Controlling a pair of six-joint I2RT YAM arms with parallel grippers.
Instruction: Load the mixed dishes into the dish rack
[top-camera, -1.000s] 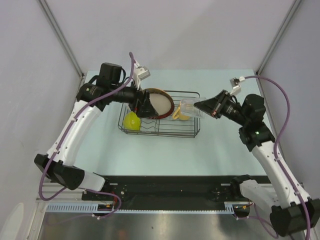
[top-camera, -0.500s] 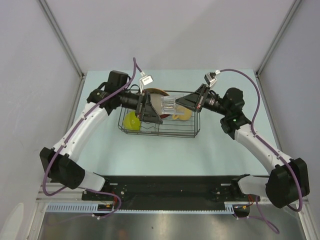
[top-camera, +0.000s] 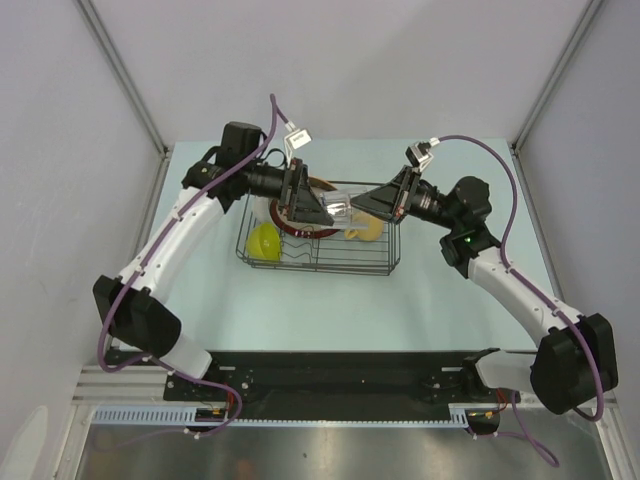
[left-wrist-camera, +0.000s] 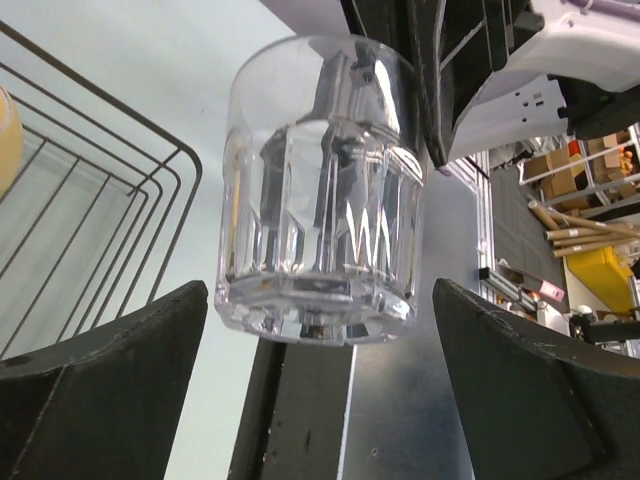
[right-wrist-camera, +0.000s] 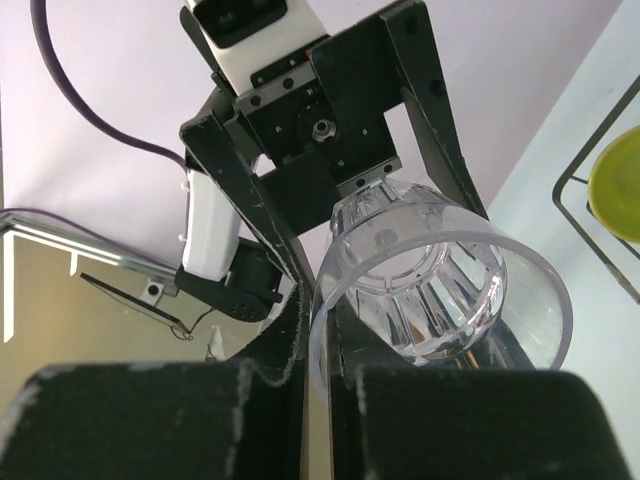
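Observation:
My right gripper (top-camera: 358, 207) is shut on the rim of the small clear glass (top-camera: 338, 210) and holds it on its side above the black wire dish rack (top-camera: 390, 262). In the right wrist view the glass (right-wrist-camera: 440, 280) has its rim pinched at my right gripper (right-wrist-camera: 318, 350). My left gripper (top-camera: 318, 208) faces it, open. In the left wrist view the glass base (left-wrist-camera: 318, 200) hangs between my fingers (left-wrist-camera: 110, 390), touching neither. In the rack are a lime-green bowl (top-camera: 264, 243), a dark-red-rimmed plate (top-camera: 290, 226) and a cream cup with a yellow handle (top-camera: 366, 230).
Both arms meet over the rack's middle. The rack's wire wall shows in the left wrist view (left-wrist-camera: 130, 215) and the right wrist view (right-wrist-camera: 590, 240). The lime-green bowl (right-wrist-camera: 615, 180) shows at the right wrist view's edge. Pale table (top-camera: 450, 300) surrounds the rack.
My right gripper has carried the glass left from the rack's right end to above its middle. My left gripper has turned from the plate to face the glass.

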